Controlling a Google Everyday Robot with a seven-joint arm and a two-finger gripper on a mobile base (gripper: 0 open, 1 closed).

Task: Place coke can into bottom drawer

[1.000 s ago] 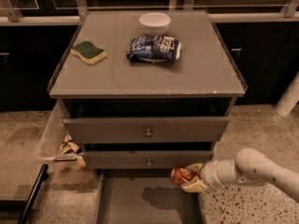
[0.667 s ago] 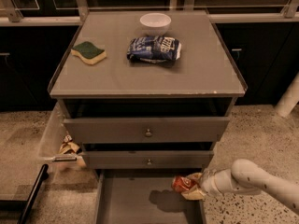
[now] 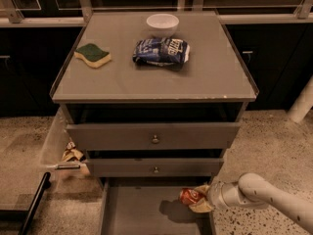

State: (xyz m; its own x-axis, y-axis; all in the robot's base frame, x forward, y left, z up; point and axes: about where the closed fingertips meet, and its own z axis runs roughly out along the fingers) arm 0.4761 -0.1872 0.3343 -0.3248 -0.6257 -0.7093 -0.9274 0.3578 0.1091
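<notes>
Drawer stood pulled open at foot of desk. Arm reached in low from right. Jaws, over drawer's right side, clenched on can. Can hung on its side above drawer floor, long axis pointing left, away from wrist. Straight drop looked sufficient.

The grey bench stands above and behind the pincer, which hangs low at the front right, clasping the coke can over the bottom drawer. Three things lie on the bench, all up and left of the pincer: a white bowl farthest back, a blue-and-white snack bag just before it, and a green-and-yellow sponge farthest left.
</notes>
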